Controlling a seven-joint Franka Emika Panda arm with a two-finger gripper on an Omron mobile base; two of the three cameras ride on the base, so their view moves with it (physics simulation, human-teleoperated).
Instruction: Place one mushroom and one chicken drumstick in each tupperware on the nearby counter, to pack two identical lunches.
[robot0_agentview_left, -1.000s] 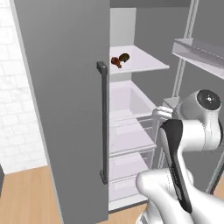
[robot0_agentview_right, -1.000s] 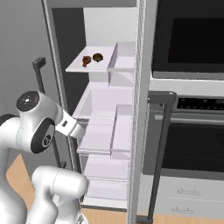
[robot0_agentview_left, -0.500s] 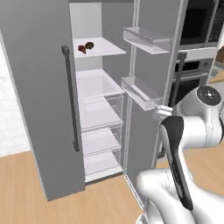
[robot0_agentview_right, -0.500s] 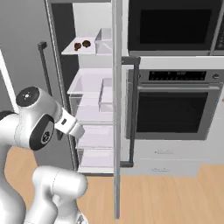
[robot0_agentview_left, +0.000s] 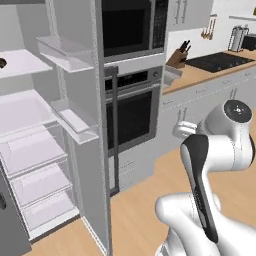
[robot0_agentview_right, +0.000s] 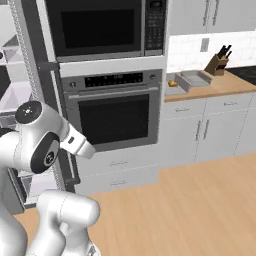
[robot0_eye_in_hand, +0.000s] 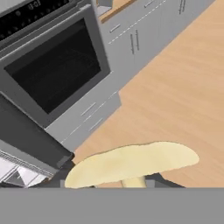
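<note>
"Kitchen's all grey cabinets and wood floor from where I stand. See the fridge (robot0_agentview_left: 45, 150) hanging open beside the wall oven (robot0_agentview_right: 114, 112)?"

"Yes. What's the arm carrying?"

"Something pale and flat-capped, a mushroom (robot0_eye_in_hand: 131, 164) I'd say, pinched in the closed hand (robot0_eye_in_hand: 120, 183) well above the floor."

"Where does it go?"

"Over to the tabletop (robot0_agentview_right: 220, 86) right of the oven. Two grey tupperwares sit there near the knife block (robot0_agentview_right: 219, 61), with a small yellowish thing (robot0_agentview_right: 171, 83) in the left one."

"So it's the carrying step?"

"Looks so. Next the base needs to close in on that tabletop, then the arm must reach over a tub and let go."
</note>
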